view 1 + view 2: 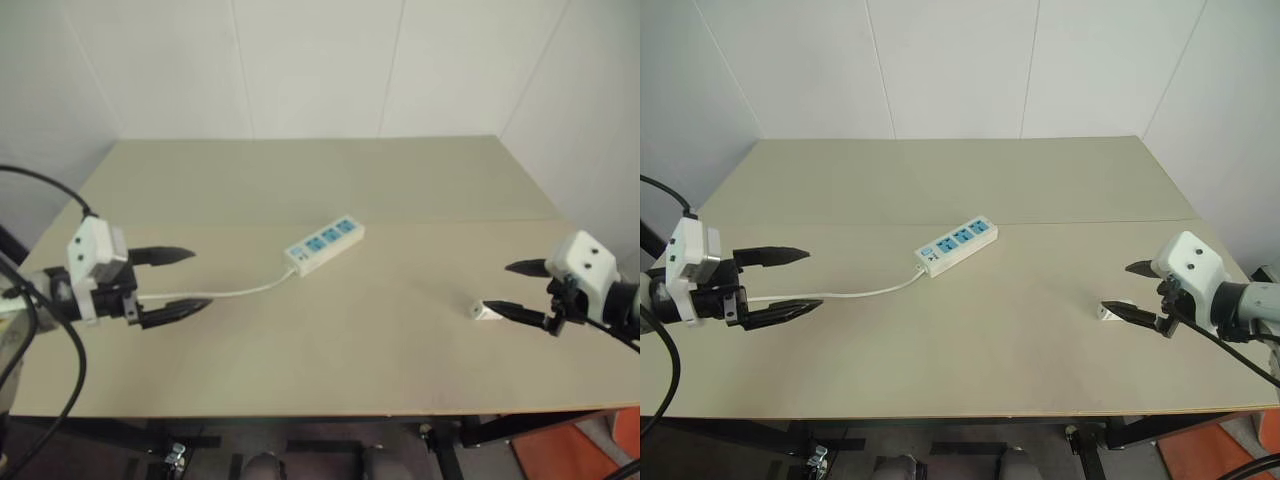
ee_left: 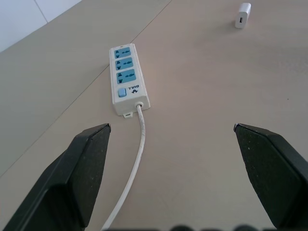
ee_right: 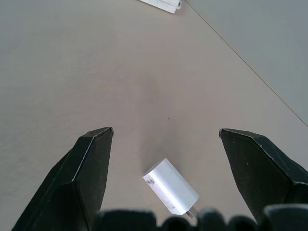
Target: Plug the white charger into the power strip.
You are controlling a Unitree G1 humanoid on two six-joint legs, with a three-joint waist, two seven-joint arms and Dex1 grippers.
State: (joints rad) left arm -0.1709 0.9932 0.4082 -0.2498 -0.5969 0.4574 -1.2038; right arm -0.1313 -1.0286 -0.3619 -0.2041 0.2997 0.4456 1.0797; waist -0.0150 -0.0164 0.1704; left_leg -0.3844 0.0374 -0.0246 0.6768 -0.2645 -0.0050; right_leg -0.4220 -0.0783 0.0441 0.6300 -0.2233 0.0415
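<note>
1. Our left hand (image 1: 170, 285) hangs over the counter (image 1: 300, 180) near its left edge, fingers spread wide and holding nothing, with the thin cord (image 1: 235, 293) running beneath it.
2. Our right hand (image 1: 515, 290) hovers near the right edge, also spread and empty, its fingers either side of the white charger (image 3: 171, 187) but apart from it.
3. The charger lies on its side close to the right edge, prongs towards our wrist; the power strip (image 1: 324, 243) sits slanted mid-counter, well apart from it.
4. We judge the grasp is the next step. The charger lies askew between our fingers, so closing could spin or flick it away.
5. A tilted grip would leave the prongs misaligned, and since nothing pins the light strip, pushing could slide it.
</note>
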